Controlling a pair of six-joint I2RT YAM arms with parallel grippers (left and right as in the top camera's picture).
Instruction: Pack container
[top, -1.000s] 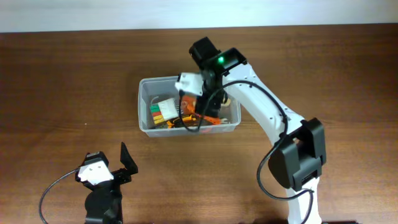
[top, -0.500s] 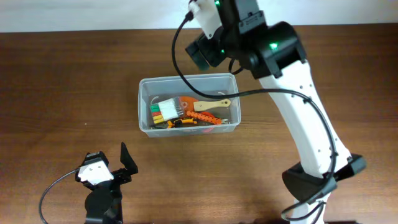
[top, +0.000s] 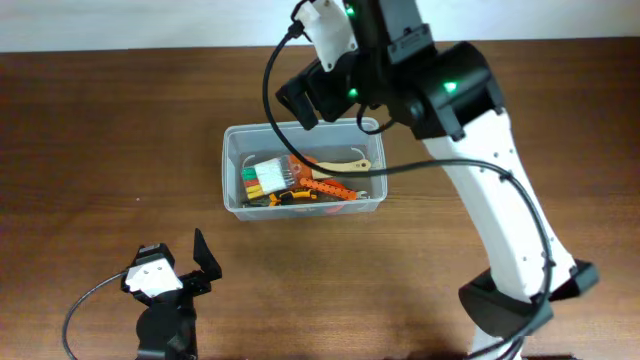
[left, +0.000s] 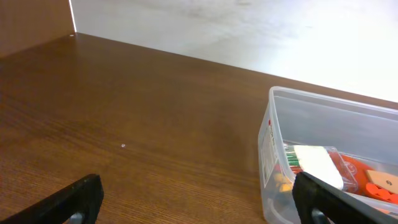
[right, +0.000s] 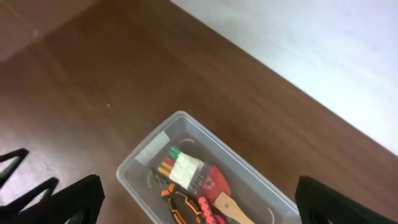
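Note:
The clear plastic container (top: 232, 170) sits mid-table and holds a small case of coloured bits (top: 266, 177), orange pliers (top: 300, 196) and a wooden-handled tool (top: 342, 167). It also shows in the right wrist view (right: 138, 160) and the left wrist view (left: 273, 149). My right gripper (right: 198, 202) is open and empty, raised high above the container. My left gripper (left: 199, 202) is open and empty, low over the table to the front left of the container (top: 200, 262).
The right arm (top: 470, 130) reaches over the container's back right. A pale wall borders the table's far edge (top: 150, 25). Bare brown wood lies left of the container.
My right gripper has lifted out of the container and risen well above it, empty. The tools stay inside. The left arm has not moved.

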